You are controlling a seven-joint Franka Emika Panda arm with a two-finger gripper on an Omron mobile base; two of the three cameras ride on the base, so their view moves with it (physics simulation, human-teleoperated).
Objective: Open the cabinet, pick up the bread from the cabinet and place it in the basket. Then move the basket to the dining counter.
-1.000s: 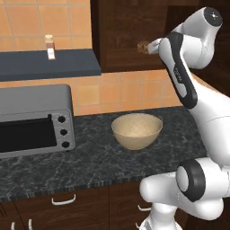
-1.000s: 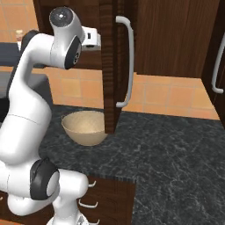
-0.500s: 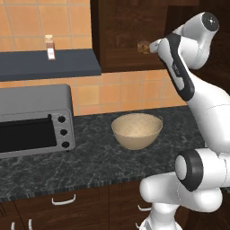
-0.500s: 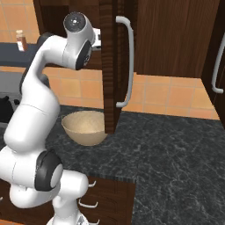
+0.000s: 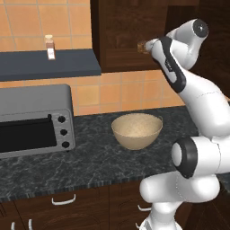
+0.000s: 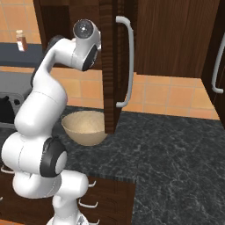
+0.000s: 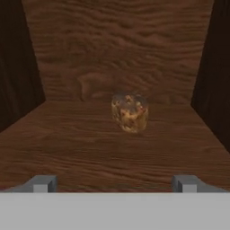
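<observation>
While the cabinet (image 6: 110, 66) stands with its tall door swung out toward the room, edge-on in the right base view with the curved silver handle (image 6: 126, 61) on its right face, the arm reaches up into the opening and the gripper (image 7: 114, 183) is spread wide, its two small tips far apart at the near edge of the shelf and closed on nothing. Seen from the hand, the bread (image 7: 130, 112) sits on the wooden shelf floor about midway between the dark side walls, beyond the fingertips and not touching them, with bare board on both sides of it and the back panel behind. From the left base view the bread (image 5: 143, 46) shows as a small brown lump just left of the white hand, set back from the shelf's front edge. Below, the basket (image 5: 136, 130) rests on the dark speckled counter (image 5: 90, 157), right of the toaster oven (image 5: 35, 119) and well apart from it, with open stone around its rim on the near side. In the right base view the basket (image 6: 84, 127) sits just left of the hanging door's lower corner, which overlaps its right rim. A small jar (image 5: 50, 47) stands on the blue-grey shelf (image 5: 49, 65) at the far left.
</observation>
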